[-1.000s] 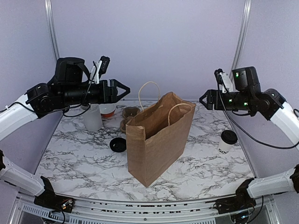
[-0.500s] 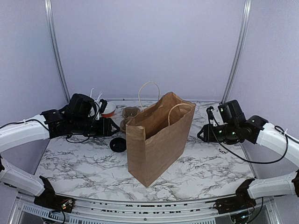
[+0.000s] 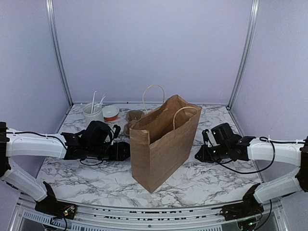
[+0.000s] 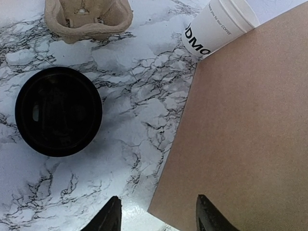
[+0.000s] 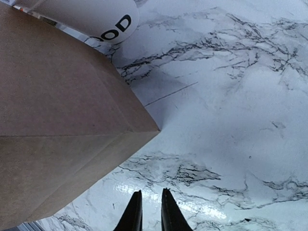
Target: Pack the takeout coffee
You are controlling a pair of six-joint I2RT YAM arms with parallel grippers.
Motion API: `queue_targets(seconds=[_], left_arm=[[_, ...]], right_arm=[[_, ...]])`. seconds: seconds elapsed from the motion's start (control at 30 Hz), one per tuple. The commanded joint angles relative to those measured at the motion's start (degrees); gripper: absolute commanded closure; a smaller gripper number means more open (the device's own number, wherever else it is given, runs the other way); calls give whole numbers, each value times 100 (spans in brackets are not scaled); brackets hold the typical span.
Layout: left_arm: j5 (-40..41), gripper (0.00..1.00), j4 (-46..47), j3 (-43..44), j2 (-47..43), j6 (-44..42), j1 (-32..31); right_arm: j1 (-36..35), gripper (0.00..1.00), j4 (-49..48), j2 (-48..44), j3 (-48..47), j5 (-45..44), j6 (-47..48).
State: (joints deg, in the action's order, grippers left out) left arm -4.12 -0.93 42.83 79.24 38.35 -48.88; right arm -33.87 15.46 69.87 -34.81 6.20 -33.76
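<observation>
The left claw (image 4: 159,214) is held apart and the right claw (image 5: 150,208) nearly together, both empty beside the bag (image 3: 161,144); the coffee should be gripped mid-cup.

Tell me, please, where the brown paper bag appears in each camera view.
Top external: the paper bag stands upright in the middle of the picture.
Left wrist: the bag fills the right half.
Right wrist: the bag fills the left side.
Shared landmark: the marble tabletop.
</observation>
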Motion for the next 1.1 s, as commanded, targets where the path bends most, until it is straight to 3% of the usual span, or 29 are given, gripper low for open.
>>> queue_targets(seconds=[0.0,0.4,1.07], left_arm=[[261,47,765,-225,256,203,-165],[632,48,1146,-379,753,274,-733],[966,49,1138,-237,814,231,-1754]], right_arm=[[-56,88,-998,328,185,156,-313],[-77,90,-1832,1289,125,322,-435],[94,89,-1472,2779,-1877,612,341]])
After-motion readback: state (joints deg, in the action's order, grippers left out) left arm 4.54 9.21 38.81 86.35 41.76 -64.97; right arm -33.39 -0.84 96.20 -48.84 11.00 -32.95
